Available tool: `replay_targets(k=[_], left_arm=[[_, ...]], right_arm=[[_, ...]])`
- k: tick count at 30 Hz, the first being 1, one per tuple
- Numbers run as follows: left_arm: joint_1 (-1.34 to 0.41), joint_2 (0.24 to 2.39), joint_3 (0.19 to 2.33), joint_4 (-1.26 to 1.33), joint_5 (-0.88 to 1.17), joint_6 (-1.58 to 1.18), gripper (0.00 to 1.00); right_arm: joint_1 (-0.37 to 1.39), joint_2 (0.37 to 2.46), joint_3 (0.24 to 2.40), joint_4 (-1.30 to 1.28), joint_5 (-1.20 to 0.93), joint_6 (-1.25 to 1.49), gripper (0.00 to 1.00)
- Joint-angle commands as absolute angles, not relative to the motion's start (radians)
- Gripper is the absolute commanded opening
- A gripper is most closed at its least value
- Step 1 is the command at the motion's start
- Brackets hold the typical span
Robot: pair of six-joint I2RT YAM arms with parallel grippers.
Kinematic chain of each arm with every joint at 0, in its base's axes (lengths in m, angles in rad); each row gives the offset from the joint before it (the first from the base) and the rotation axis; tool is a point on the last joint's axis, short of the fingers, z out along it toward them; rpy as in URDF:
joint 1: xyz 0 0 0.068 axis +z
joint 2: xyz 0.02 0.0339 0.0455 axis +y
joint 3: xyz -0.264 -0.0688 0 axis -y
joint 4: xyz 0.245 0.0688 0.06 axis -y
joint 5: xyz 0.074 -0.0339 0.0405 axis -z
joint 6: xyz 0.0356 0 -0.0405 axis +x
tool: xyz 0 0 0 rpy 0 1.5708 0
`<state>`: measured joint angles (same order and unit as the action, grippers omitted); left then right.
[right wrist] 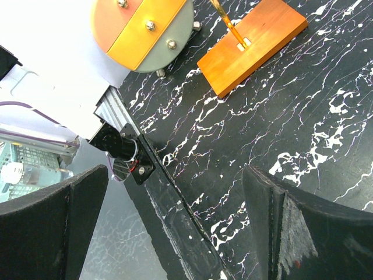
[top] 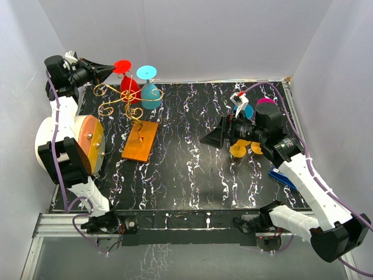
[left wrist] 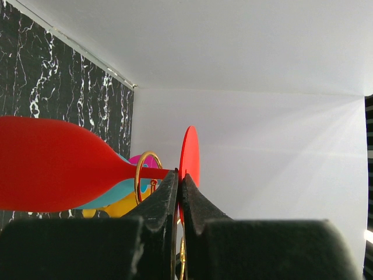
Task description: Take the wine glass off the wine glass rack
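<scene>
Left end effector on red glass

The wine glass rack is gleaming as polished gold metal wire, and its base is showing smooth orange-brown wood with a faint sheen. The red wine glass is looking like matt, opaque plastic. The table is showing a smooth black marble-patterned surface. The left gripper is showing coarse, matt black plastic.
</scene>
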<state>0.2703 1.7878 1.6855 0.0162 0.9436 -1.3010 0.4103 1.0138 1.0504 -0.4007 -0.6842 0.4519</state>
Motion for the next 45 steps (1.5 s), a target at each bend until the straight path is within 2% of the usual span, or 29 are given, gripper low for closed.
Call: replay_targets(k=[1,14,32,45], left_arm=[[0.256,1.721,1.692,0.021,0.983,-1.307,0.00],[0.235,1.730,1.719,-0.024,0.986,-1.258,0.00],[0.237,1.766,1.744,0.011,1.102,-1.231,0.00],[0.304,1.726,1.691,0.047,1.141,-1.231,0.00]], right_arm=[[0.414,0.990,1.063,-0.330,-0.691,0.459,0.98],[0.414,0.992,1.050,-0.317,-0.694,0.461,0.98],[0.413,0.993,1.058,-0.331,-0.687,0.456,0.98],[0.414,1.007,1.058,-0.325,-0.694,0.460,0.98]])
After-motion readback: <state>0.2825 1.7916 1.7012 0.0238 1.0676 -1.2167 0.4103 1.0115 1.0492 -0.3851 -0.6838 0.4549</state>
